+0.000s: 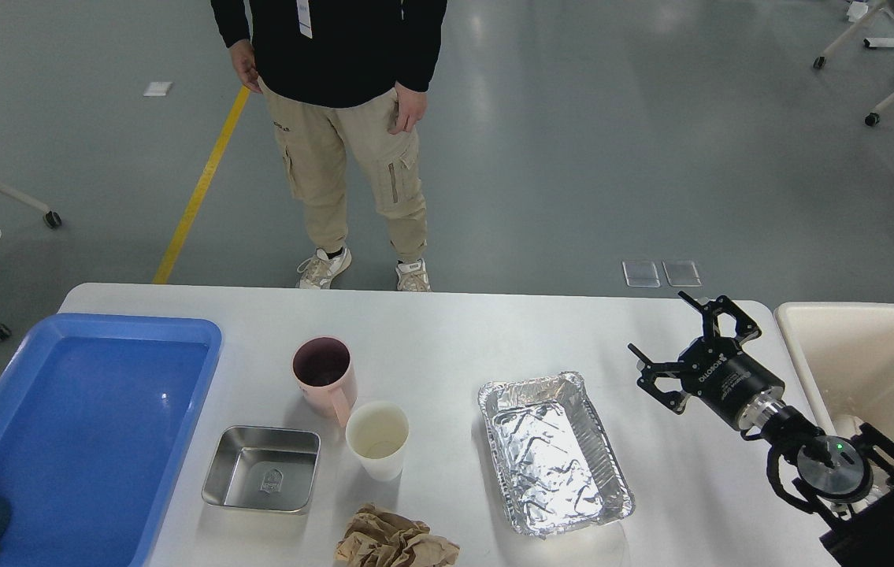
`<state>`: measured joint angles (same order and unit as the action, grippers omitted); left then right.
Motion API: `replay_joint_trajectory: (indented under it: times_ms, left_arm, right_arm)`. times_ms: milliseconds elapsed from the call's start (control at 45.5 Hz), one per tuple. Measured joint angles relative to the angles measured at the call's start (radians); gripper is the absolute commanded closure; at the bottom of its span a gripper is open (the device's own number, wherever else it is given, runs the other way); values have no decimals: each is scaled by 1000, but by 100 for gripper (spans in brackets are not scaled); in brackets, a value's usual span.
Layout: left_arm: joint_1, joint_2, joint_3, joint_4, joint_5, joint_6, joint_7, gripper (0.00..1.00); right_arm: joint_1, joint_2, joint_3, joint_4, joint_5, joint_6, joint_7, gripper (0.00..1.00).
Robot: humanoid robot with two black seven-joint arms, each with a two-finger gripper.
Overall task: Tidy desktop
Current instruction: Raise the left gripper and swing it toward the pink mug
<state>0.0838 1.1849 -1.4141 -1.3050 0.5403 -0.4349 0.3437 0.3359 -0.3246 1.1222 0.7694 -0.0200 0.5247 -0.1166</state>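
My right pincer (pixel 683 339) hung spread open and empty over the tabletop (pixel 447 331), right of the foil tray (pixel 553 453). The tabletop filled the lower view, carrying a pink mug (pixel 324 376), white cup (pixel 377 439), steel dish (pixel 261 479) and blue tray (pixel 76 433).

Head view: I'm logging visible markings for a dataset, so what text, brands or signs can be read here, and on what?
"ROBOTIQ": white lettering on the right gripper body, barely legible.
Steel tray: embossed emblem on its floor, too small to read.
Person's trousers: small dark print near the pocket, blurred.
Person's white tag: unreadable.
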Motion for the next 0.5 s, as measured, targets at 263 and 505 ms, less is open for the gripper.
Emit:
replay_joint_trajectory:
  times_ms: [263,505]
  left_arm:
    - [-5,12,16,22,13,6,-16,2]
    - [-46,-1,18,28,202,-35,-108,2]
  right_arm:
    - [-6,-22,-1,-1,-1,0,0,0]
    - [-8,-18,-1,8,0,1,0,0]
